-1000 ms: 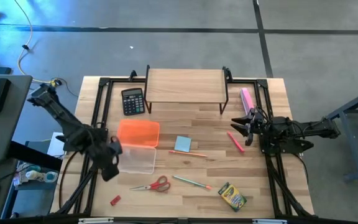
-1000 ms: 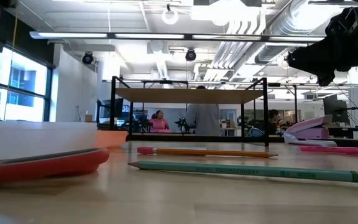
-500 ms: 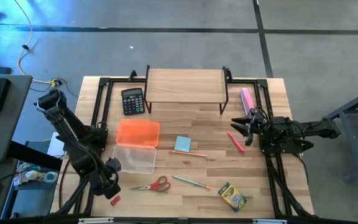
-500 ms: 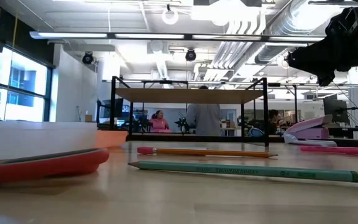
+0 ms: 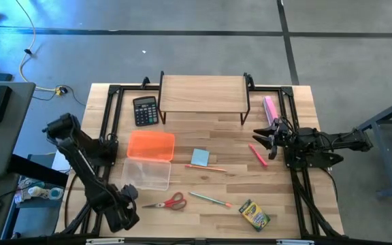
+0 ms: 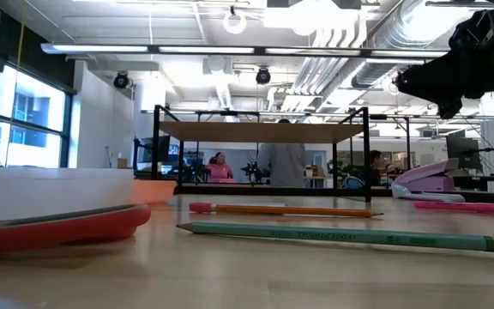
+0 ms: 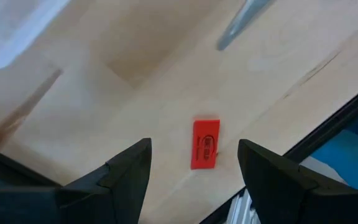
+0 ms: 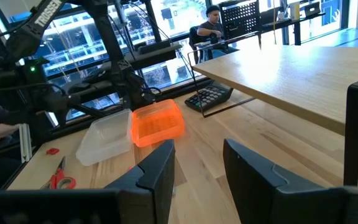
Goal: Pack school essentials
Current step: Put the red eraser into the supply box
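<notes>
My left tool (image 7: 191,163) hangs over the near left corner of the bench (image 5: 223,146), its fingers spread wide and empty, with the tiny red eraser (image 7: 205,144) lying flat on the wood between them and not yet touched. My right tool (image 5: 269,140) waits above the right side of the bench, beside the pink-red pen (image 5: 258,154); its fingers stand a little apart in the right wrist view with nothing between them.

By my reckoning the packing has hardly begun. The clear container (image 5: 146,174) stands open just beside its orange lid (image 5: 152,145), and as far as the high view lets me tell, nothing is in it, though its clear walls make that hard to be sure of.

Everything else is out on the bench:
- the red-handled scissors (image 5: 168,201), near the container
- the light blue notepad (image 5: 200,157), with the orange pencil (image 5: 205,168) touching it or just beside
- the green pencil (image 5: 208,198)
- the crayon box (image 5: 254,215), toward the near right
- the pen

The black calculator (image 5: 145,110) and the pink stapler (image 5: 271,109) sit at the back by the wooden riser (image 5: 202,93).
</notes>
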